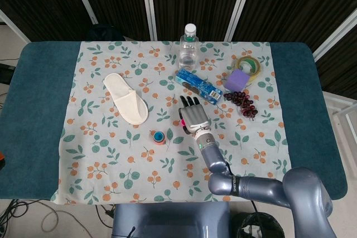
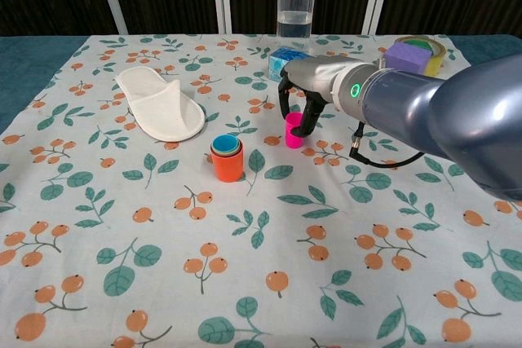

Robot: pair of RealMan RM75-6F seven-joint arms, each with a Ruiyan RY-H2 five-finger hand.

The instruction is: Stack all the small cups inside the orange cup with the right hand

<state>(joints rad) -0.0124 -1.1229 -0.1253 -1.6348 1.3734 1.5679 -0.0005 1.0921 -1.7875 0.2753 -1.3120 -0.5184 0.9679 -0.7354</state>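
Head view: right hand (image 1: 193, 116) hides most of the pink cup (image 2: 294, 129).

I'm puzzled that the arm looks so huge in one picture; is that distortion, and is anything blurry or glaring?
Chest view: the right hand is sharp, but its arm balloons because it is close to the lens; soft highlights on the metal, faint shadows. Head view: even light, all in focus, the pink cup mostly hidden by the hand.

Left of the pink cup (image 2: 294, 129), you had bare cloth up to the orange cup (image 2: 227, 164); the blue box (image 2: 283, 60) blocked behind.
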